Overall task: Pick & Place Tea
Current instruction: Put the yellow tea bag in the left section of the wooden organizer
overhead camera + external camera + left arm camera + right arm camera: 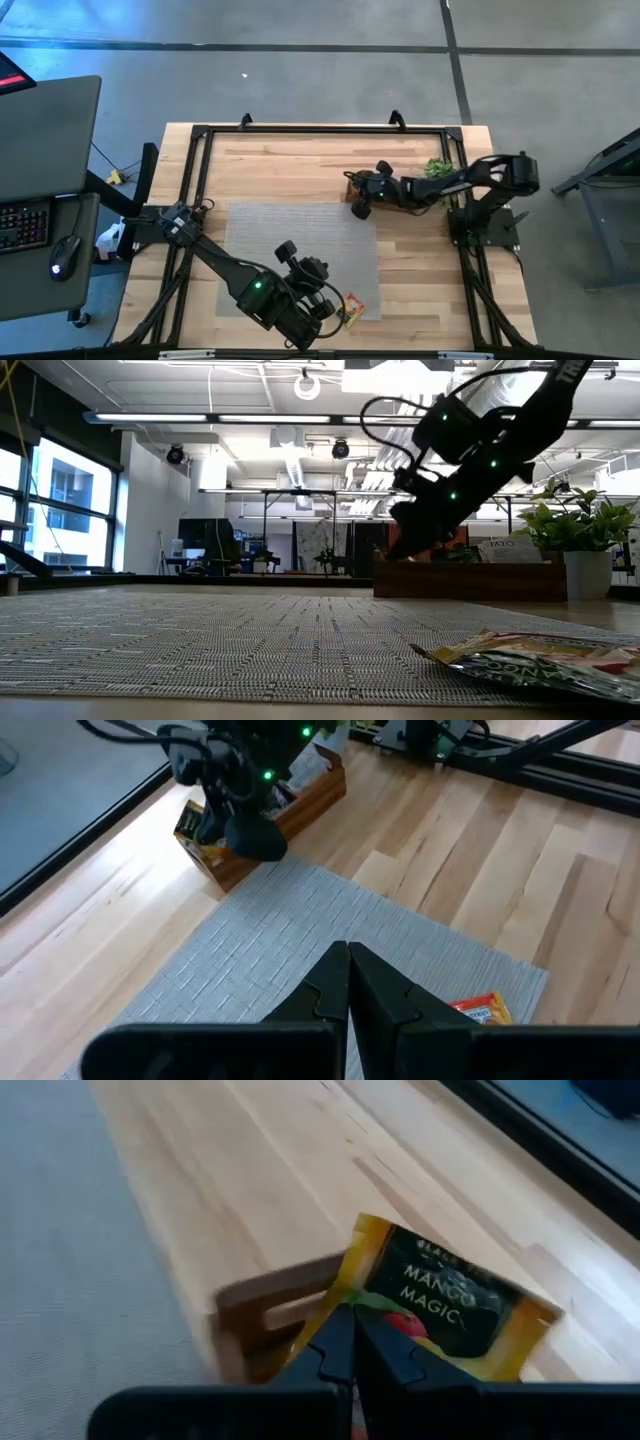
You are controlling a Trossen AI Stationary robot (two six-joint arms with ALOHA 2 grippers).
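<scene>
Right gripper [350,1342] is over the near end of the wooden tray [300,805], up around 1 o'clock on the table [300,160], fingers pinched together on a yellow-and-black tea sachet [440,1305] — the "Mango Magic" one, which sits around the centre of the right wrist view. It looks to be held by its lower edge, tilted, just above the tray's end wall; can't tell whether it's touching the tray yet. More sachets stand packed in the tray, a yellow one [190,820] showing at the end, w/ the small green plant [575,525] just behind.

Left gripper [347,985] hangs over the grey woven mat [290,230] down at about 6 o'clock, fingers together, nothing between them. One orange sachet [483,1010] lies flat at the mat's corner near 5 o'clock, right beside that arm — it's the crinkled packet in front of the low camera.

My read: this is the place step for this sachet — one still to be picked from the mat, this one being put into the tray. Next it needs letting go in the tray's end, then the empty gripper moves away toward the mat. The grip is on an edge only, so it could swing or slip en route.
</scene>
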